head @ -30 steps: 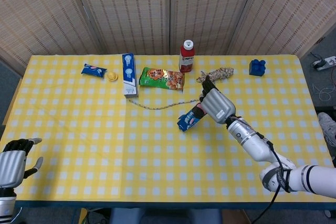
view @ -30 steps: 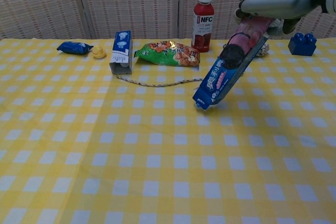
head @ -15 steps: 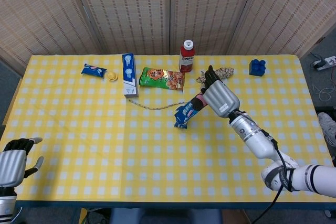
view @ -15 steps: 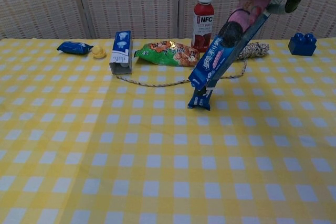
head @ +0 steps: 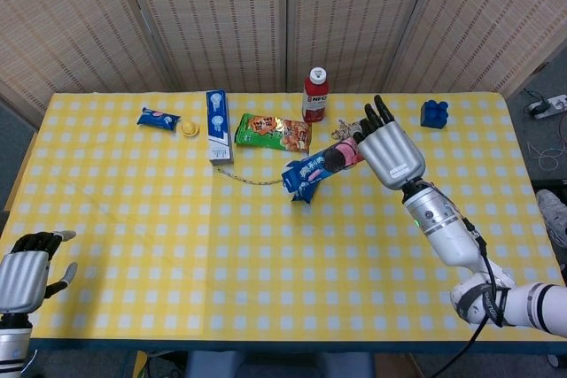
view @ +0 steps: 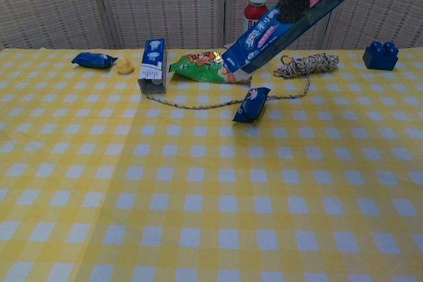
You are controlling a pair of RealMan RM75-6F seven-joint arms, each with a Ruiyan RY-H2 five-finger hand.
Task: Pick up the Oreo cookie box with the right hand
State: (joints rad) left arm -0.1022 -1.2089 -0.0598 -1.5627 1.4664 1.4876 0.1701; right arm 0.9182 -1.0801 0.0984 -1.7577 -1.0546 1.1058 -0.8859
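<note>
Head view: the Oreo cookie box is held tilted above the worktop, one end gripped by the fingers of the right hand, presumably as lifted; one small blue packet lies beneath, and the left hand rests empty, fingers apart.

The right arm reaches up from the lower right of the head view, forearm slanting up and to the left, wrist raised well above the table. The right hand shows its grey back to the camera, dark fingers pointing up and away, and it grips the box by its upper end. The left hand sits low at the near left corner, back up, fingers loosely curled and holding nothing.
</note>
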